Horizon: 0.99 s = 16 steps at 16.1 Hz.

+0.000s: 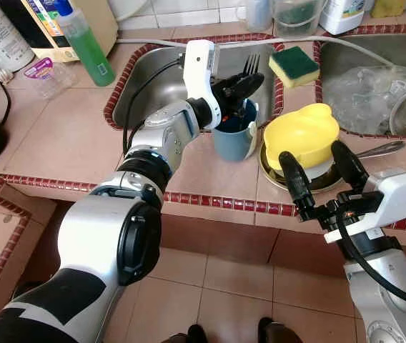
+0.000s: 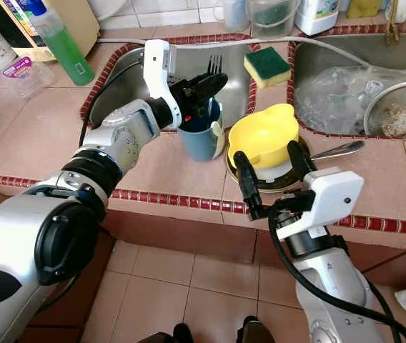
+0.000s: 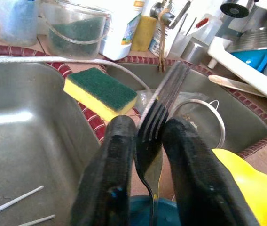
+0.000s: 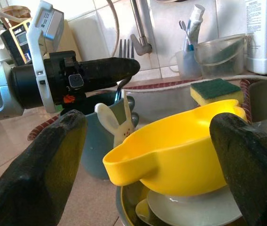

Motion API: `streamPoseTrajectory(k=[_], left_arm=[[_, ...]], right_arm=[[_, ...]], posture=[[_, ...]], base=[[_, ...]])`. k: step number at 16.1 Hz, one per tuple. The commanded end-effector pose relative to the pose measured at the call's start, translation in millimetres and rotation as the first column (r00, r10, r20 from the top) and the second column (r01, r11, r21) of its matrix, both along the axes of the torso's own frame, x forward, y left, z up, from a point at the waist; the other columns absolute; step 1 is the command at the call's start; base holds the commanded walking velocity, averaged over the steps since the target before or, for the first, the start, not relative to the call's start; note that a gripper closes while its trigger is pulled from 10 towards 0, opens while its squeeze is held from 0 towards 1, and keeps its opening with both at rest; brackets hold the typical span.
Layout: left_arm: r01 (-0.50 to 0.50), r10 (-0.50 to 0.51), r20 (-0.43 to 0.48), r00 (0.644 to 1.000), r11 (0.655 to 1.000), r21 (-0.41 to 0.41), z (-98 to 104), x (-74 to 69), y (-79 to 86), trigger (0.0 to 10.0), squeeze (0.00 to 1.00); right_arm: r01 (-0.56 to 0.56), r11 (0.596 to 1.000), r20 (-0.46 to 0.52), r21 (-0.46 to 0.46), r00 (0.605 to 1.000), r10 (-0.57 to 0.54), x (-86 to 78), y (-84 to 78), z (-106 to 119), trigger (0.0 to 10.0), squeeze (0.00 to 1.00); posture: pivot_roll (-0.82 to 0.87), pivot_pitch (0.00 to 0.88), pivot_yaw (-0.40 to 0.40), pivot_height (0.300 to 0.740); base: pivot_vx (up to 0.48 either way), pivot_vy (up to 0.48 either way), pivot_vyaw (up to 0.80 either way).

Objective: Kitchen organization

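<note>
above the mug [image 1: 233, 134], fork [image 3: 158, 123] in left pincer [image 3: 150, 136] (tines up)

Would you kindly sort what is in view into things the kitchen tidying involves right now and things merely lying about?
In the job:
left claw shut on the fork
blue mug under the fork
yellow bowl
open right claw

Lying about:
sponge
green bottle
strainer
</note>
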State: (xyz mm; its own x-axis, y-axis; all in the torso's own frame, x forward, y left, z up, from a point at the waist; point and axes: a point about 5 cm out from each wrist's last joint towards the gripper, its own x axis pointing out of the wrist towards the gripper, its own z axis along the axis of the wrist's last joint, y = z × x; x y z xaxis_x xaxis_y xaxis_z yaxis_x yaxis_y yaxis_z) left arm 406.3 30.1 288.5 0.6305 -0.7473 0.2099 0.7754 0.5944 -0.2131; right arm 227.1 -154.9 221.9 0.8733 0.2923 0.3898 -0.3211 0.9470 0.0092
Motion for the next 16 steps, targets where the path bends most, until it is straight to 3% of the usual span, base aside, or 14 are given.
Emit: streamPoseTrajectory(k=[1, 15, 16], left_arm=[[-0.007, 0.007, 0.010, 1.000, 1.000, 0.007, 5.0, 1.4, 5.1, 0.0, 0.00], [-0.008, 0.007, 0.049, 0.999, 1.000, 0.026, 13.2, 3.2, 16.4, 0.0, 0.00], [-0.001, 0.000, 0.049, 0.999, 1.000, 0.027, 13.5, 3.0, 16.9, 4.7, 0.00]], right_arm=[[-0.023, 1.000, 0.012, 0.003, 1.000, 0.022, -2.6, 4.6, 2.7, 10.0, 0.00], [-0.054, 0.998, 0.035, -0.011, 0.998, 0.055, 11.1, 5.4, 6.4, 10.0, 0.00], [-0.058, 0.998, 0.038, -0.012, 0.998, 0.058, 13.0, 5.4, 6.9, 10.0, 0.00]], posture=[[-0.27, 0.263, 0.208, 0.740], [-0.25, 0.214, 0.178, 0.740], [-0.25, 0.206, 0.173, 0.740]], base=[[0.000, 0.000, 0.00], [0.000, 0.000, 0.00], [0.000, 0.000, 0.00]])
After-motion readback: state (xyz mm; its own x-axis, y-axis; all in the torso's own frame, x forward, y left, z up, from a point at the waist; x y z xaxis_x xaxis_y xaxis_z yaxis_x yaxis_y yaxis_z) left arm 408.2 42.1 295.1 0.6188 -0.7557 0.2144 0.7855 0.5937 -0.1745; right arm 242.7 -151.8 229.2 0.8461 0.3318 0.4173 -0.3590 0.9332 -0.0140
